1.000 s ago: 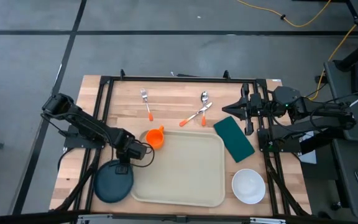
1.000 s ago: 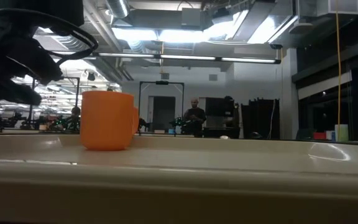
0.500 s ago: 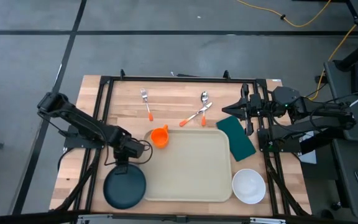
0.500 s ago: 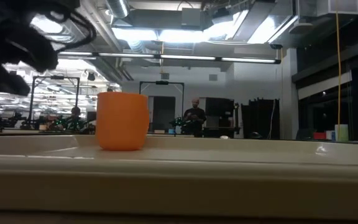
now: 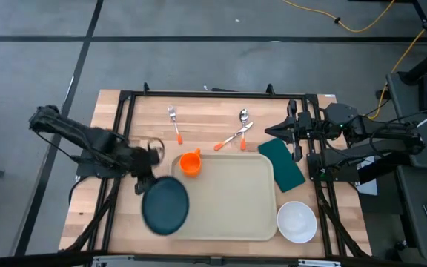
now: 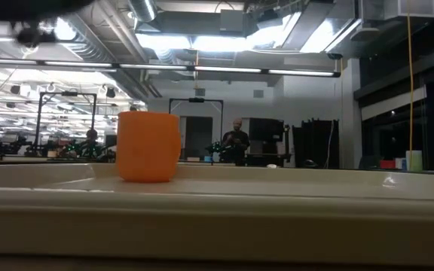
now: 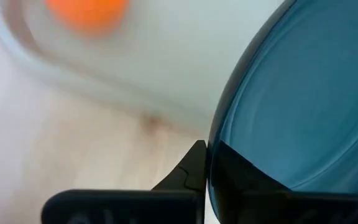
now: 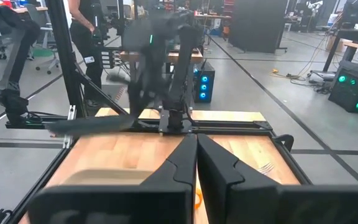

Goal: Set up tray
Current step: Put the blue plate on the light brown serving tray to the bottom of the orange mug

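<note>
One large cream tray (image 5: 228, 196) lay on the wooden table (image 5: 199, 122), taken as the landmark for everything else. No brand, label or legible writing was seen on any item.

Over the tray's left edge a dark blue plate (image 5: 165, 206) was held, pinched at its rim by the left gripper (image 5: 145, 172); in the left wrist view the plate (image 7: 303, 93) was seen clamped between the dark fingers (image 7: 194, 171), above the tray's pale rim. Whether the plate touched the tray could not be told.

A dark green cloth (image 5: 281, 165) lay against the tray's right edge, tilted. A white bowl (image 5: 296, 221) stood just beside the tray's near right corner.

An orange cup (image 5: 190, 162) stood upright inside the tray's far left corner; in the low view the cup (image 6: 148, 146) rose above the tray's rim (image 6: 217, 211).

Beyond the tray's far edge, cutlery with orange handles was spread on the bare wood: a fork (image 5: 174, 122) to the left, a spoon (image 5: 243, 126) and a crossing utensil (image 5: 232, 139) to the right.

The right gripper (image 5: 284, 131) waited past the tray's far right corner, above the table; its fingers (image 8: 216, 168) were seen pressed together, holding nothing.
</note>
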Robot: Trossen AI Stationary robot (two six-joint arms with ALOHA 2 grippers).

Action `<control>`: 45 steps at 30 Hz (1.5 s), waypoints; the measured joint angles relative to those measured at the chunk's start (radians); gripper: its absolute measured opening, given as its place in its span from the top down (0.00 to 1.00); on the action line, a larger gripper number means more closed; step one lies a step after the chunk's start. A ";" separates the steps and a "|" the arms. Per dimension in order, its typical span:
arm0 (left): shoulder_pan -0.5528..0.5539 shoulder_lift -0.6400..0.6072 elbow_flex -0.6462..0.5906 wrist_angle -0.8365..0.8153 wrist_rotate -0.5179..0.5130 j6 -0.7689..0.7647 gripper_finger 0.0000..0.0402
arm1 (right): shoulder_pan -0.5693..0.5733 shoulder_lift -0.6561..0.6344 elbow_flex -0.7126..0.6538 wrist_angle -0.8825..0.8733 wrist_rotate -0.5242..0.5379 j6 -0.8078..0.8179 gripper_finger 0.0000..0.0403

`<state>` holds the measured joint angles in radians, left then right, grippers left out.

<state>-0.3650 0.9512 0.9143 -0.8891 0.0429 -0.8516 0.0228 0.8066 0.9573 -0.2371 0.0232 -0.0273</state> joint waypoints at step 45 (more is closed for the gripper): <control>0.088 0.727 0.745 -0.413 0.036 0.155 0.99 | 0.000 0.000 0.000 -0.025 -0.037 0.027 0.95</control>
<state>-0.2771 1.6787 1.6588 -1.3021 0.0784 -0.6966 0.0229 0.8066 0.9573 -0.2625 -0.0135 -0.0002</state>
